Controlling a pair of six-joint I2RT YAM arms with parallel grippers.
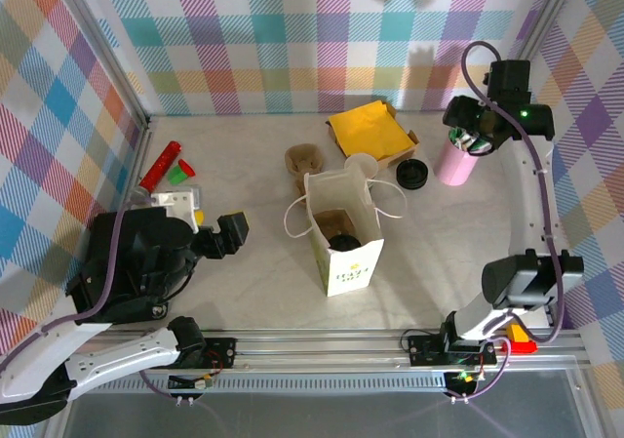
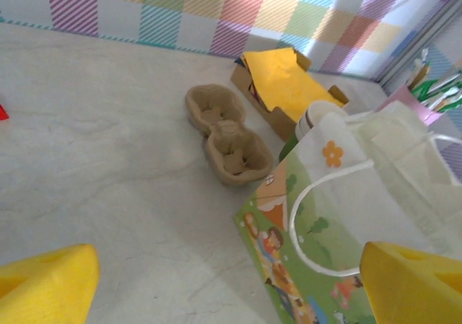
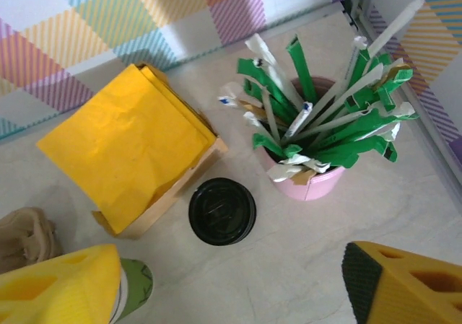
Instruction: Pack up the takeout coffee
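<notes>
The white paper bag [image 1: 343, 235] stands open in the middle of the table. Down in its mouth I see a round black lid, the takeout coffee [image 1: 342, 242]; its cup is hidden by the bag's walls. My left gripper [image 1: 231, 233] hovers left of the bag, open, its yellow fingers [image 2: 45, 288] wide apart with nothing between them; the bag's printed side [image 2: 339, 223] faces it. My right gripper [image 1: 472, 136] hangs at the back right, open [image 3: 231, 288], above the bare tabletop just in front of a loose black lid [image 3: 222, 211].
A lidless cream-and-green cup [image 1: 361, 165] stands behind the bag. A pink cup of wrapped straws [image 3: 312, 183] stands right of the loose lid, and a box of yellow napkins [image 3: 123, 147] left of it. A pulp cup carrier [image 2: 227, 133] lies at back left. Red and green items [image 1: 166, 168] sit far left.
</notes>
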